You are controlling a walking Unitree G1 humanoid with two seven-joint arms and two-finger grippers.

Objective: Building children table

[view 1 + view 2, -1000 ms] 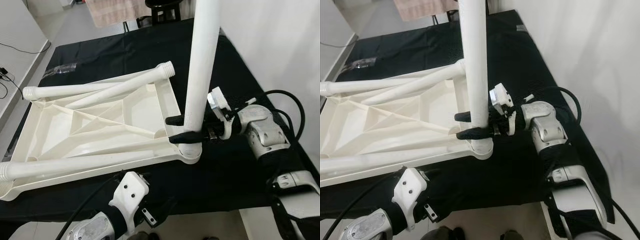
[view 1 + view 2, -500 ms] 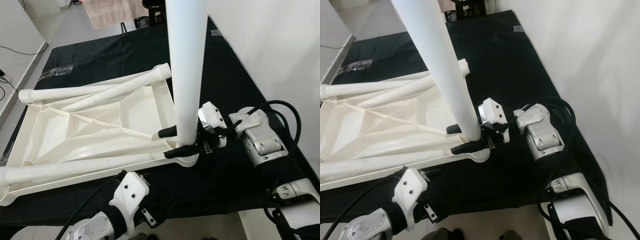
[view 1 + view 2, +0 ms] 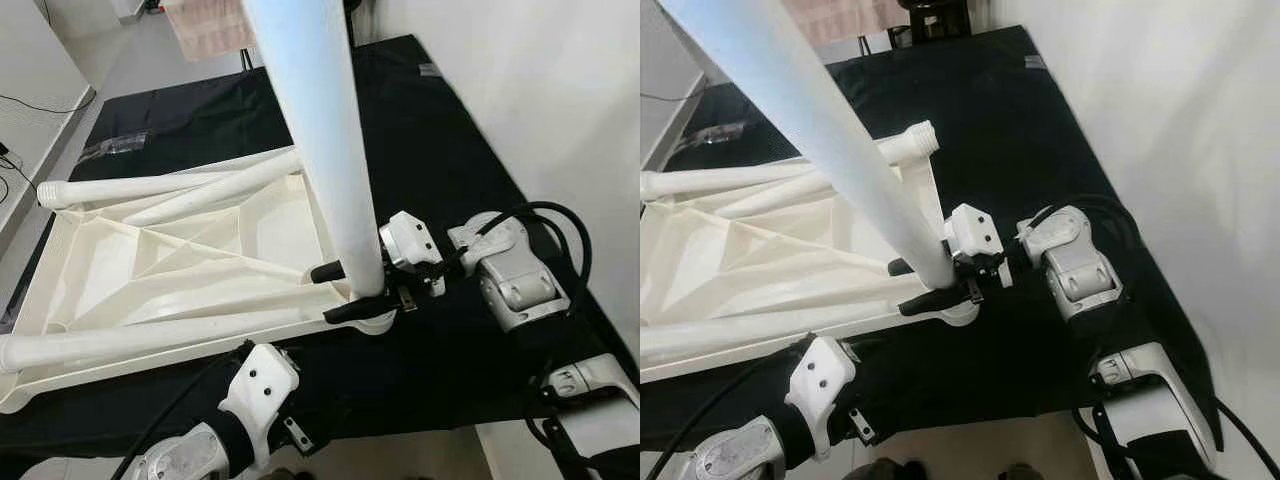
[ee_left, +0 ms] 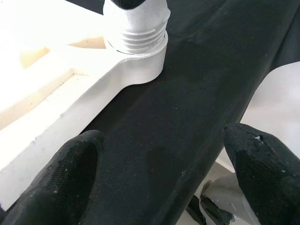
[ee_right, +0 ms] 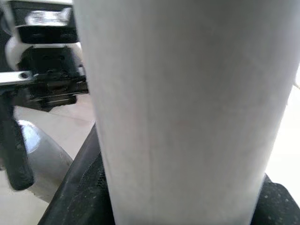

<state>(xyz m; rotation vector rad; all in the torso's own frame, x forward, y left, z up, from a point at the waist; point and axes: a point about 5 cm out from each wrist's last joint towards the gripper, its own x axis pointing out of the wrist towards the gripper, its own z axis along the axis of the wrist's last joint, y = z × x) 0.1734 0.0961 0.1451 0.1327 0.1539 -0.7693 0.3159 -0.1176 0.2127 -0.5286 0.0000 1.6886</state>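
right tool point(image 3: 345, 290) pinches the table leg point(image 3: 325, 140) at its base, likely seating it in the tabletop point(image 3: 180, 265) corner socket beneath; left tool point(image 4: 159, 183) spread, idle.

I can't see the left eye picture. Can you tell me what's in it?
The right tool grips a tall white leg at the corner of an upside-down white tabletop on a black cloth. Three more legs lie across the tabletop. The left arm waits at the near edge.
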